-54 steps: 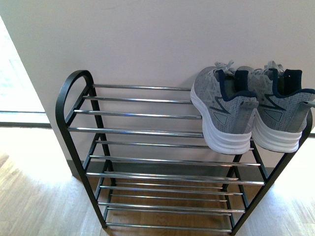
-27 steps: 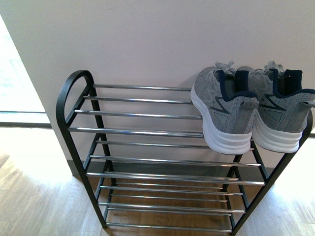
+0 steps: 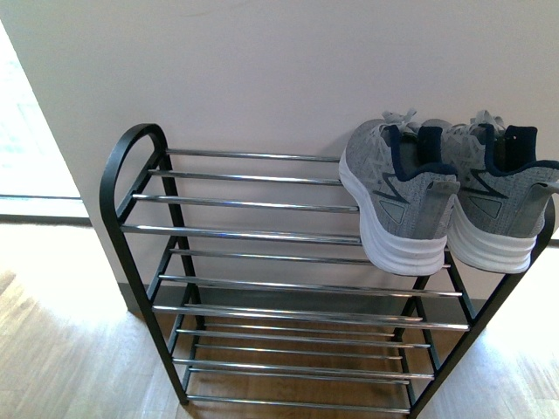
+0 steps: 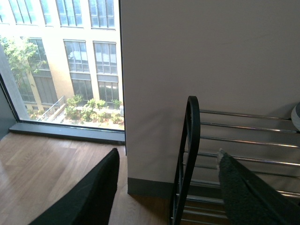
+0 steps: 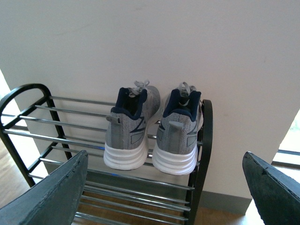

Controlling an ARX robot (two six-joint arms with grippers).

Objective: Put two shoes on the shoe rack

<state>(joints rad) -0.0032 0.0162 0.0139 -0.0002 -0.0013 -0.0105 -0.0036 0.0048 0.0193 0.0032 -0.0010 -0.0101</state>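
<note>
Where the pale wall (image 3: 262, 70) meets a light wooden floor (image 3: 61, 358), one shoe rack (image 3: 116, 170) stands pushed up against it, its black frame rounded at the upper corners and its silver rods running across in several tiers. A grey skirting strip runs along the foot of the wall. The left wrist view also takes in a large window (image 4: 61, 70) beside the wall, with a building and greenery outside.

The left gripper (image 4: 167, 153) shows two dark fingers spread wide with nothing between them, aimed at the rack's rounded end and the wall beyond, apart from both. The right gripper (image 5: 165, 155) is likewise spread wide and empty, facing the heels of the shoes from a little way back.

Two grey sneakers sit at the right of the front view on the top tier, which has four rods: the left shoe (image 3: 397, 201) and the right shoe (image 3: 500, 196). They stand upright side by side with a narrow gap between them, toes to the wall, white heels jutting past the front rod.
</note>
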